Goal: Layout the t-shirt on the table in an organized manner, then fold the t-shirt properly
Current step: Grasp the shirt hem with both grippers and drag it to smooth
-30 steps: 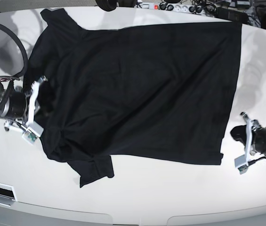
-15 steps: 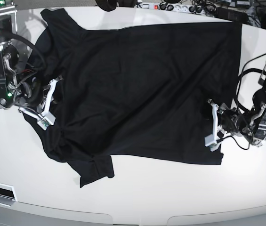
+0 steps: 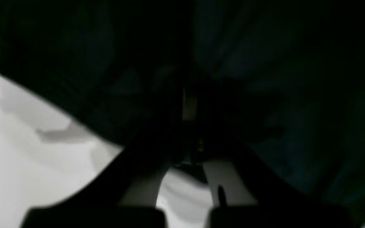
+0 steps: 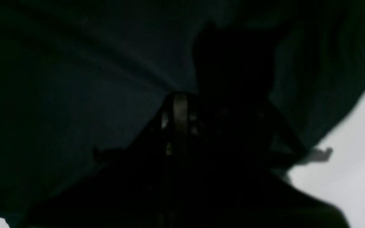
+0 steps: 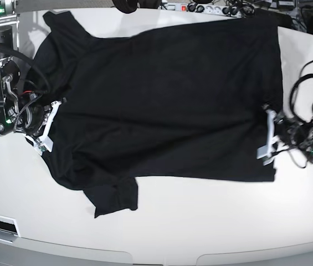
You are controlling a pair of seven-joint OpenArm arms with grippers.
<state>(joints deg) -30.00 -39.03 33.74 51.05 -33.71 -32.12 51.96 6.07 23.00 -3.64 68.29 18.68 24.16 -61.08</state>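
While one t-shirt (image 5: 167,100) covers one table (image 5: 200,221), two grippers — left gripper (image 5: 269,134), right gripper (image 5: 50,123) — pinch it

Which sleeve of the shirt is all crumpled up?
The sleeve at the t-shirt's bottom-left corner in the base view. It is bunched and folded on the table, while the other sleeve, at top left, lies spread flatter.

Look at the far edge of the base view: a white power strip (image 5: 200,8) with a red switch is lying there, and black plugs and cables (image 5: 236,9) are sitting just beside it on its right. A dark round object (image 5: 127,5) is showing at the top edge, cut off by the frame. You are not seeing them in both wrist views.
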